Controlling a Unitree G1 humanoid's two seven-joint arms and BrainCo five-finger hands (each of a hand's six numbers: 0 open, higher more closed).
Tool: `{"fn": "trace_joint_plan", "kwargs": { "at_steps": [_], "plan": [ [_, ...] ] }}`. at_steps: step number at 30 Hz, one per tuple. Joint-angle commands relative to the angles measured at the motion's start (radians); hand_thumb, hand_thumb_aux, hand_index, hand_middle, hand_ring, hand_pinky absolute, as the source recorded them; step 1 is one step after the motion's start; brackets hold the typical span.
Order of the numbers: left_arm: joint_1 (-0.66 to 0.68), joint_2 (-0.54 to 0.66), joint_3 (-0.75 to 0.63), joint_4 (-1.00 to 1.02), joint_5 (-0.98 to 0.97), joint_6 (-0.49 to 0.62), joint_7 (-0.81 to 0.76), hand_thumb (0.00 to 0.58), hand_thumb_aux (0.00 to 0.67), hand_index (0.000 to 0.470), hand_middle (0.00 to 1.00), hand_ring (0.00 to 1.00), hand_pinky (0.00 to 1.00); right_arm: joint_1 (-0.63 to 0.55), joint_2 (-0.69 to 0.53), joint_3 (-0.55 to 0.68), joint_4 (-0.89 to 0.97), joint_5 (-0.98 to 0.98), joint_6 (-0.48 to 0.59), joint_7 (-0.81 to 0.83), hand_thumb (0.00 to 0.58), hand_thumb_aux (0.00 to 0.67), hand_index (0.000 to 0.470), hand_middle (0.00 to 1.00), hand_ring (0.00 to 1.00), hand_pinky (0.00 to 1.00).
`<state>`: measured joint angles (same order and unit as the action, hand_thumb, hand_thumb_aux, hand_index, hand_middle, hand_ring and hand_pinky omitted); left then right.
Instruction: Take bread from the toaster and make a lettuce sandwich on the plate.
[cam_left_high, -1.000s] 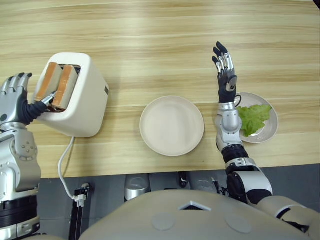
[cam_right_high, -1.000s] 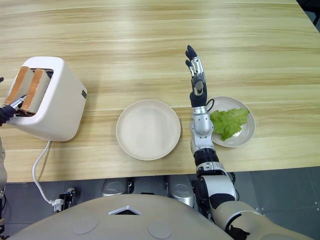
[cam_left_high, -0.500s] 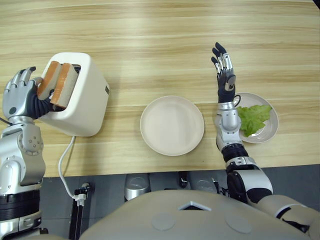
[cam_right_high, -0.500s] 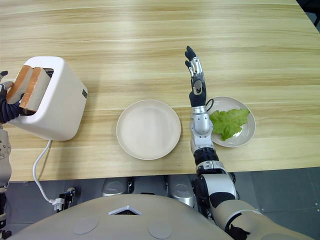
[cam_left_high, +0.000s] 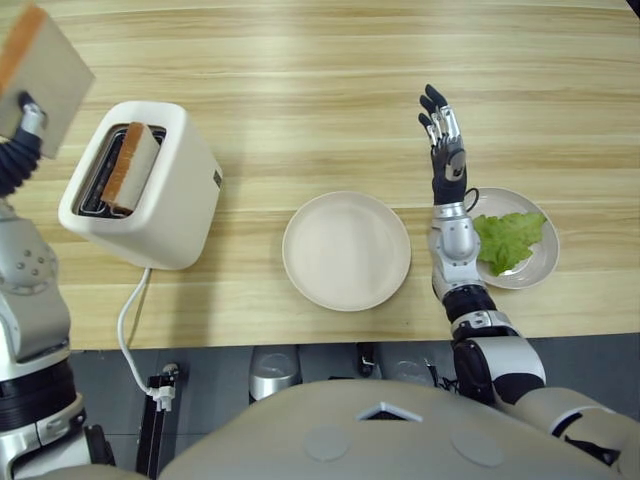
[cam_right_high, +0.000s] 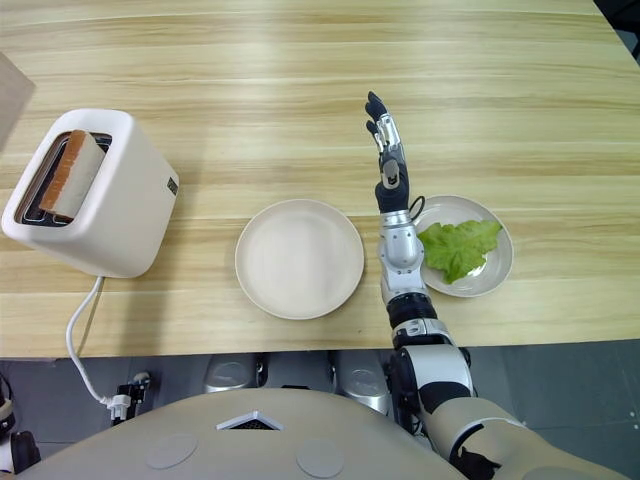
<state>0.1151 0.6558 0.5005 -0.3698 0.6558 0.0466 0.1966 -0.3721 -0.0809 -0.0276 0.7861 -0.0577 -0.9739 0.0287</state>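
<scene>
A white toaster (cam_left_high: 160, 205) stands on the left of the wooden table with one bread slice (cam_left_high: 130, 163) left in its slot. My left hand (cam_left_high: 20, 150) is raised at the far left, above and left of the toaster, shut on a second bread slice (cam_left_high: 45, 75). An empty cream plate (cam_left_high: 346, 250) lies in the middle. A lettuce leaf (cam_left_high: 506, 236) rests in a small white dish (cam_left_high: 534, 266) on the right. My right hand (cam_left_high: 444, 135) is held upright between the plate and the dish, fingers straight and holding nothing.
The toaster's white power cord (cam_left_high: 128, 335) runs off the near table edge (cam_left_high: 300, 335). Bare wood spreads across the far half of the table (cam_left_high: 320, 80).
My left hand has pulled one bread slice up out of the toaster and lifted it toward the upper left. One slice stays in the slot. The right hand has barely moved.
</scene>
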Motion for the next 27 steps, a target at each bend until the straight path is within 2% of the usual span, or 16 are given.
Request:
{"fn": "trace_joint_plan", "kwargs": {
  "at_steps": [1,7,13,21,24,27],
  "plan": [
    [-0.051,0.031,0.043,-0.064,-0.095,-0.012,-0.083,0.580,0.670,0.460,1.00,1.00,1.00,-0.008,0.000,-0.013,0.014,0.004,-0.004,-0.013,0.000,0.000,0.000,0.00,0.00,0.00],
    [-0.277,0.070,-0.054,-0.172,-0.359,0.044,-0.310,0.580,0.670,0.460,1.00,1.00,1.00,-0.028,-0.029,-0.071,-0.024,0.025,-0.018,-0.064,0.000,0.000,0.000,0.00,0.00,0.00],
    [-0.445,-0.023,-0.367,-0.089,-0.640,0.168,-0.606,0.580,0.670,0.460,1.00,1.00,1.00,-0.090,-0.102,-0.135,-0.017,0.018,-0.028,-0.110,0.000,0.000,0.000,0.00,0.00,0.00],
    [-0.426,-0.180,-0.645,0.115,-0.779,0.236,-0.832,0.580,0.670,0.460,1.00,1.00,1.00,-0.124,-0.195,-0.196,0.026,-0.007,-0.043,-0.176,0.000,0.000,0.000,0.00,0.00,0.00],
    [-0.377,-0.212,-0.749,0.190,-0.729,0.194,-0.862,0.580,0.670,0.460,1.00,1.00,1.00,-0.119,-0.207,-0.190,0.032,-0.025,-0.047,-0.181,0.000,0.000,0.000,0.00,0.00,0.00],
    [-0.353,-0.194,-0.851,0.263,-0.623,0.103,-0.871,0.580,0.670,0.460,1.00,1.00,1.00,-0.109,-0.220,-0.191,0.030,-0.030,-0.049,-0.179,0.000,0.000,0.000,0.00,0.00,0.00]
  ]
}}
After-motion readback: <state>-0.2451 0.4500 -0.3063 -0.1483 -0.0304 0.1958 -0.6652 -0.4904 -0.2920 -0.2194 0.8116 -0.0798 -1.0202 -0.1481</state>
